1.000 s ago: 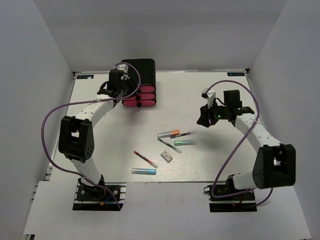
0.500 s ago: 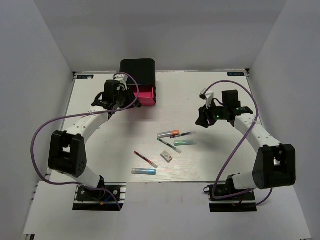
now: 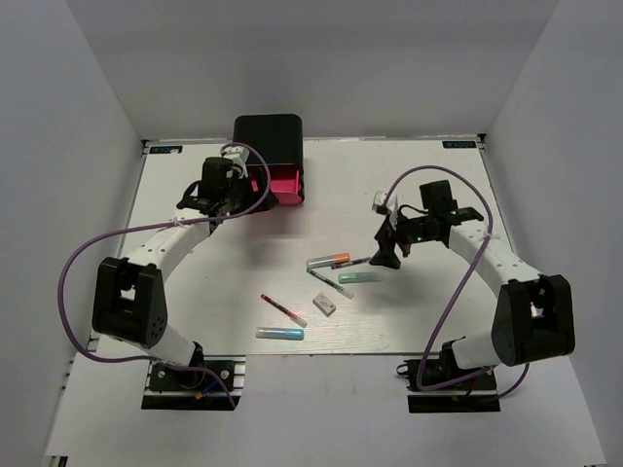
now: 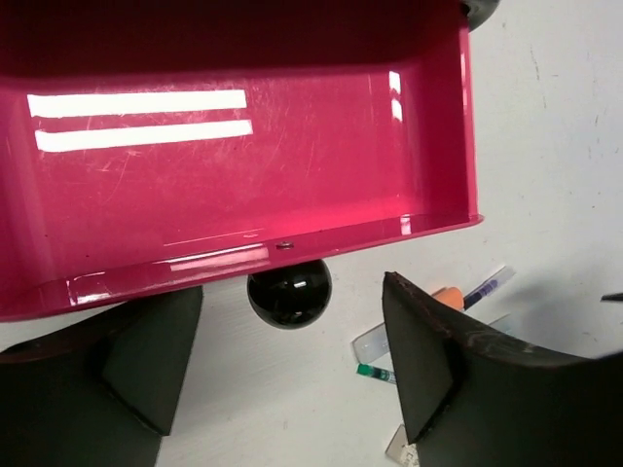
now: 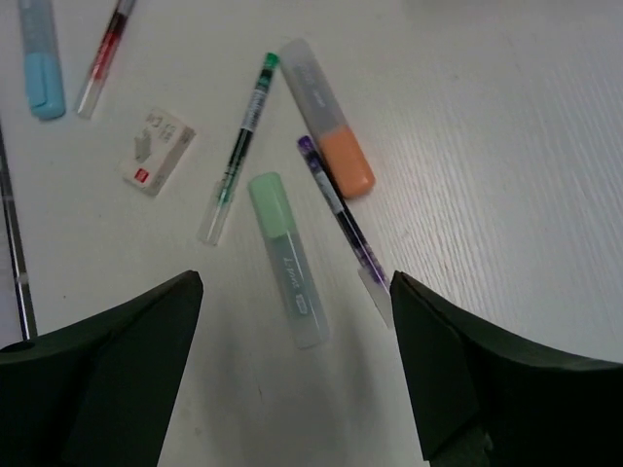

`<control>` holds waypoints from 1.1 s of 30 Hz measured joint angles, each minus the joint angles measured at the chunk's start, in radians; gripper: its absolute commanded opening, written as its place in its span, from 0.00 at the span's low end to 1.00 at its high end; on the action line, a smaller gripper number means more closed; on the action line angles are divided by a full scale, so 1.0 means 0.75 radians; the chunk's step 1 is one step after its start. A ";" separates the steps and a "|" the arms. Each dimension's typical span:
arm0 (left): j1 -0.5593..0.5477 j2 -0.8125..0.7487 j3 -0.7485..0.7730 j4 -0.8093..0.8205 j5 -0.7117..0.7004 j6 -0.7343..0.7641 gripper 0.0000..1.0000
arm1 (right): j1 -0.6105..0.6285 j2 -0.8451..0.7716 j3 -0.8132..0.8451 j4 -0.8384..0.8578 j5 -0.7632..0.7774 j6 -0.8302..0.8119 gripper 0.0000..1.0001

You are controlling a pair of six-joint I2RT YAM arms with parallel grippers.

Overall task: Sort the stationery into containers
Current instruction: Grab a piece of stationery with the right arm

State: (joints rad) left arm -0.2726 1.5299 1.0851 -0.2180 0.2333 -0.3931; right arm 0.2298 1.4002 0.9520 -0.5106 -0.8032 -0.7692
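Note:
The black cabinet stands at the back with its top pink-red drawer pulled out; the drawer is empty inside. My left gripper is open, its fingers either side of the drawer's black knob without touching it. My right gripper hangs open over the pens, nothing in it. Below it lie the green marker, the dark purple pen, the orange-tipped marker, the thin green pen, the white eraser, the red pen and the light blue marker.
The stationery is scattered mid-table, from the orange-tipped marker down to the light blue marker near the front edge. White walls close the table on three sides. A purple cable loops from each arm.
The left gripper pulled the top drawer out, then let go of the knob and opened. The right gripper moved down and left over the pens and opened wider.

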 measured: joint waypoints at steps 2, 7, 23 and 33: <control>0.000 -0.017 0.000 -0.006 0.001 0.001 0.87 | 0.033 0.001 0.000 -0.057 -0.069 -0.146 0.85; 0.001 -0.146 -0.055 -0.024 0.004 0.003 0.93 | 0.158 0.061 0.002 -0.216 -0.162 -0.486 0.83; 0.002 -0.649 -0.331 -0.196 -0.039 -0.045 0.93 | 0.623 0.344 0.066 -0.257 -0.031 -0.833 0.82; 0.002 -0.954 -0.540 -0.277 -0.090 -0.182 0.93 | 0.752 0.489 0.150 -0.090 0.138 -0.720 0.82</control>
State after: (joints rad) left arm -0.2714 0.8146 0.6804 -0.4255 0.1661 -0.5297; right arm 0.7937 1.7668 1.0641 -0.5777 -0.6994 -1.3090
